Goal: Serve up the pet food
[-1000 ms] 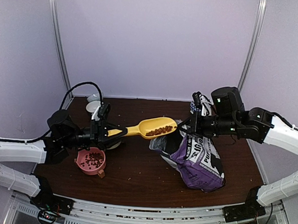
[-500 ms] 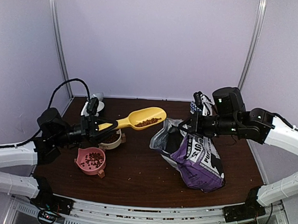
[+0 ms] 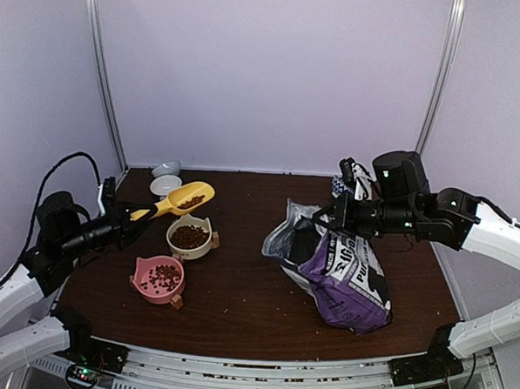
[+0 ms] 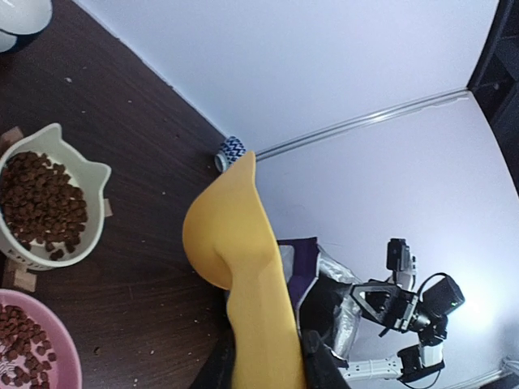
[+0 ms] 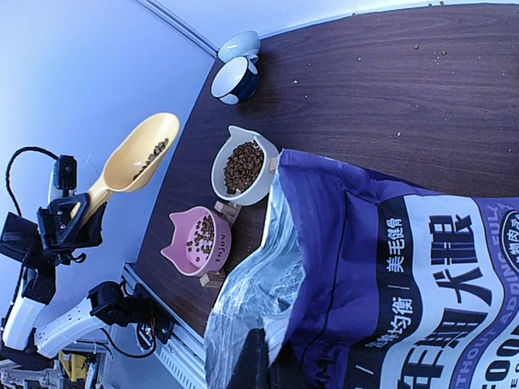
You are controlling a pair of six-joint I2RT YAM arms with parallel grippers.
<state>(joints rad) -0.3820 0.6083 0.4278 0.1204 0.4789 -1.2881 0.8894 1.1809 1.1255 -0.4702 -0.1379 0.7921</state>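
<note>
Scoop (image 3: 183,198) leftward, its pet food (image 3: 191,202) indistinct

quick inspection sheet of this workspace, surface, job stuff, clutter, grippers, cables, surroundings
surface: dark wood table, a few loose crumbs on it
job's things: pet food in the cream bowl, the pink bowl and the raised yellow scoop; purple bag open on the right
clutter: two small bowls at the back left; a small blue-patterned cup by the back wall
grippers: left gripper fingers shut on the scoop handle; right gripper shut on the bag's open edge
cables: black cable arching over the left arm
surroundings: pale walls with metal uprights
</note>
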